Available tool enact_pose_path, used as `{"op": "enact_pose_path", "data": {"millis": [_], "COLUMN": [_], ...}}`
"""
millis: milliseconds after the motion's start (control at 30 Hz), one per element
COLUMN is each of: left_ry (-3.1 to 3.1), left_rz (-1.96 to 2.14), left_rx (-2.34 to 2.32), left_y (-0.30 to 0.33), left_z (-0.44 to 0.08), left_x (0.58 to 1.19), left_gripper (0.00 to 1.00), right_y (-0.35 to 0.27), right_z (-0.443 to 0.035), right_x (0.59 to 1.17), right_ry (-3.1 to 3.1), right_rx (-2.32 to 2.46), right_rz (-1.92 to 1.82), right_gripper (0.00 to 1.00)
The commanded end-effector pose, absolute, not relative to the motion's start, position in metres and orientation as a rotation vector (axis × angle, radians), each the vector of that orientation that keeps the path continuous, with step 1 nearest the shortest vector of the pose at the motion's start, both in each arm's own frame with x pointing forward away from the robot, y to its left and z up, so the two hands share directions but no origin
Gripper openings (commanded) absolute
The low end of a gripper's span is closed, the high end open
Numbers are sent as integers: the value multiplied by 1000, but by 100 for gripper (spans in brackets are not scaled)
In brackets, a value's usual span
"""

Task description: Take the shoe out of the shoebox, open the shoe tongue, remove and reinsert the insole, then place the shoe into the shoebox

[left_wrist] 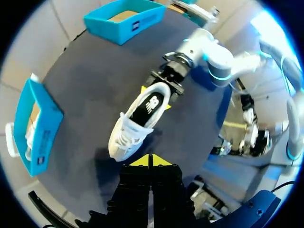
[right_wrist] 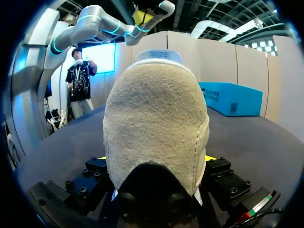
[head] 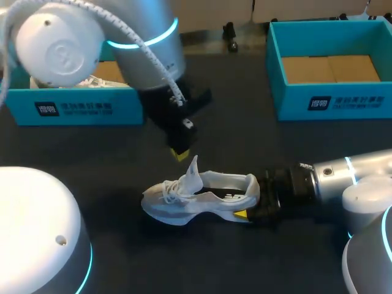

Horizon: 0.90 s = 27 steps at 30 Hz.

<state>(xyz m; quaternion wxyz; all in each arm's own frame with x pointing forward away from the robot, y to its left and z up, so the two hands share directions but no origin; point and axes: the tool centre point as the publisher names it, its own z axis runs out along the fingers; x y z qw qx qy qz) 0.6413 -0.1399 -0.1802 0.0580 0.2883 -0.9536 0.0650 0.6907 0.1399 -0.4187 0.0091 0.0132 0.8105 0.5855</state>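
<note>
A white shoe (head: 199,197) lies on its sole in the middle of the dark table, toe toward my left, its tongue (head: 193,171) standing up. My right gripper (head: 251,207) is shut on the heel, one yellow tip on each side; in the right wrist view the beige heel (right_wrist: 156,123) fills the space between the fingers. The dark insole (left_wrist: 147,105) shows inside the shoe (left_wrist: 135,123). My left gripper (head: 180,153) hangs just above the tongue, its yellow tips (left_wrist: 151,160) shut together on nothing.
One teal shoebox (head: 76,107) at the back left holds another white shoe. A second teal box (head: 331,98) at the back right shows only its cardboard floor. Dark tabletop surrounds the shoe.
</note>
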Motion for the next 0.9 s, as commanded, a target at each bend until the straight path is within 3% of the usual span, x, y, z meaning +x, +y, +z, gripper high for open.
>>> {"op": "enact_pose_path", "data": {"millis": [33, 500, 667, 900], "left_ry": [-2934, -2934, -2900, -2909], "left_rz": [-87, -87, 144, 167], "left_rx": [637, 637, 251, 59], "left_y": [-160, -160, -177, -204], "left_z": [-172, -172, -175, -202], "left_x": [641, 641, 645, 648], "left_gripper": [0, 0, 0, 0], "right_y": [140, 140, 140, 140], "right_z": [-418, -418, -418, -418], "right_x": [691, 691, 691, 691], "right_ry": [2537, 2537, 2537, 2537], "right_rx": [41, 41, 41, 41], "right_rz": [1823, 1823, 1823, 1823], "right_gripper": [0, 0, 0, 0]}}
